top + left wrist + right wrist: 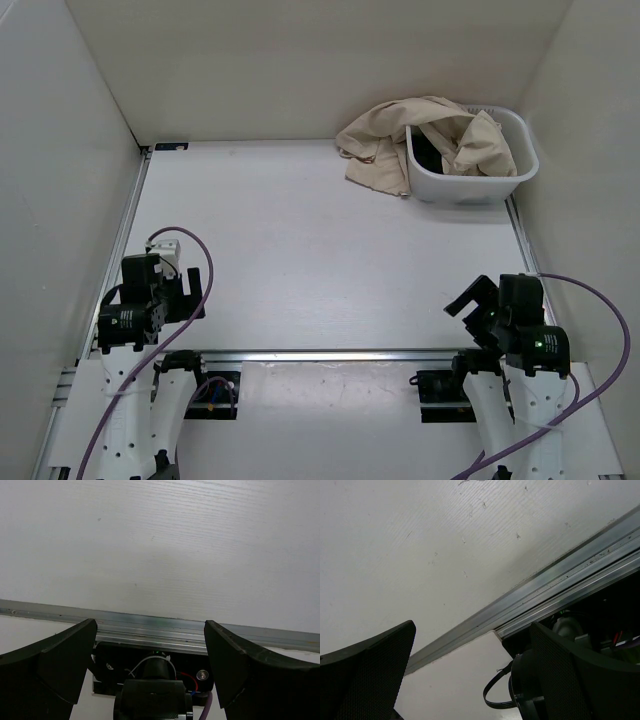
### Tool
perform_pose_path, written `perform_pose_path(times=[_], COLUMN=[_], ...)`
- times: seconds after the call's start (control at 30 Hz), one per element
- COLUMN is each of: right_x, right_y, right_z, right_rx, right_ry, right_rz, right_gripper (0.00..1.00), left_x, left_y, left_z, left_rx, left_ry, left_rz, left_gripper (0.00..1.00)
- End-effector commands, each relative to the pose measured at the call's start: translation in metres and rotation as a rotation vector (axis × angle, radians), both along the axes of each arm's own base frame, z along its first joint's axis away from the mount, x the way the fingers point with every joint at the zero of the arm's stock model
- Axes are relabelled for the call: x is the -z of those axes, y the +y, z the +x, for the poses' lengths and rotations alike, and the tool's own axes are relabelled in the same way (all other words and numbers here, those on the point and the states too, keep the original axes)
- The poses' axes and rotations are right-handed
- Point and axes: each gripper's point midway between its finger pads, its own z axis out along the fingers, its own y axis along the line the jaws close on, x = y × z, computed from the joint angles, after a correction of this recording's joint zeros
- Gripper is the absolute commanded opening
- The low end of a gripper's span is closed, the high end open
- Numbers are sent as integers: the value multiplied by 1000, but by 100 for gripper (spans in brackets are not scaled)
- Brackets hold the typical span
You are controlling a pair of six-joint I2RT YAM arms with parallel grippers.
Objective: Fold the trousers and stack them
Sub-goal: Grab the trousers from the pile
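I see the trousers (385,150) bunched at the far right corner, partly draped over the left rim of the white basket (470,190) and spilling onto the surface (300,250), partly lying inside it beside something black (428,152). Left hand (190,285) is raised at the near left edge, jaws wide, holding nothing, well apart from the cloth. Right hand (472,303) sits near right, jaws wide too, nothing between them; both wrist views show just the surface and the metal rail (330,354).
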Motion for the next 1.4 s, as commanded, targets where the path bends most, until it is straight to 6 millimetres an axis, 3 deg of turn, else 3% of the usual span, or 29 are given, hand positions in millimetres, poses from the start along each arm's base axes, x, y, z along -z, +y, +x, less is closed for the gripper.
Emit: perform_pose_path(times=[0.0, 0.13, 0.17, 0.27, 0.3, 0.37, 0.4, 0.43, 0.47, 0.5, 0.53, 0.57, 0.6, 0.67, 0.7, 0.73, 0.77, 0.8, 0.83, 0.87, 1.0, 1.03, 1.1, 1.17, 1.23, 1.27, 1.3, 1.33, 1.37], right_x=[-5, -35, -60, -99, -138, -154, -147, -185, -194, -171, -174, -212, -180, -174, -163, -157, -117, -126, -119, -90, -59, -63, -63, -80, -119, -121, -165, -184, -232], right_y=[-7, -6, -10, -21, -25, -37, -41, -46, -50, -55, -56, -63, -67, -78, -80, -86, -95, -101, -109, -110, -131, -134, -137, -136, -131, -123, -112, -107, -90], right_z=[8, 40, 59, 103, 126, 167, 200, 220, 239, 273, 292, 315, 349, 386, 422, 438, 465, 480, 494, 508, 529, 531, 535, 534, 524, 517, 502, 493, 471], right_rx=[2, -90, -86, -72, -48, -53, -61, -50, -62, -77, -86, -67, -82, -58, -57, -40, -21, 17, 50, 53, 156, 171, 165, 148, 135, 101, 96, 89, 66], right_ry=[-26, -117, -219, -334, -457, -449, -395, -456, -452, -354, -344, -423, -338, -332, -333, -335, -282, -325, -346, -324, -343, -356, -369, -400, -458, -450, -522, -554, -642], right_rz=[-39, -78, -109, -177, -199, -272, -296, -325, -359, -376, -382, -417, -424, -453, -453, -449, -446, -464, -465, -455, -497, -508, -534, -549, -571, -590, -598, -606, -598], right_gripper=[99, 99, 99, 99, 99, 99, 99, 99, 99, 99, 99, 99, 99, 99, 99, 99, 99, 99, 99, 99, 99, 95, 46, 0, 0, 0, 0, 0, 0], left_x=[0, -3, -7, -18, -29, -38, -49, -56, -60, -68, -72, -76, -81, -83, -78, -76, -70, -68, -61, -59, -44, -42, -45, -48, -56, -56, -56, -58, -58], left_y=[-3, 3, 6, 16, 19, 22, 22, 23, 22, 23, 24, 24, 25, 26, 26, 27, 27, 27, 28, 28, 29, 29, 29, 30, 30, 30, 30, 28, 28], left_z=[0, 5, 8, 21, 30, 43, 51, 60, 67, 77, 84, 91, 102, 112, 119, 122, 128, 132, 133, 136, 145, 148, 154, 158, 162, 162, 162, 161, 161], left_rx=[10, -10, -19, -49, -59, -66, -67, -68, -63, -63, -63, -63, -63, -63, -63, -62, -62, -62, -61, -61, -59, -58, -58, -58, -59, -59, -59, -54, -54], left_ry=[-8, -18, -25, -37, -74, -85, -112, -140, -148, -150, -156, -165, -166, -163, -145, -140, -121, -117, -95, -90, -39, -27, -29, -33, -56, -56, -56, -66, -66], left_rz=[-13, 15, 26, 66, 79, 88, 89, 91, 84, 84, 85, 85, 85, 85, 84, 84, 83, 83, 81, 81, 79, 78, 78, 78, 79, 79, 79, 73, 73], left_gripper=[100, 100, 100, 100, 100, 100, 100, 100, 100, 100, 100, 100, 100, 100, 100, 100, 100, 100, 100, 100, 100, 100, 100, 100, 100, 100, 100, 100, 100])
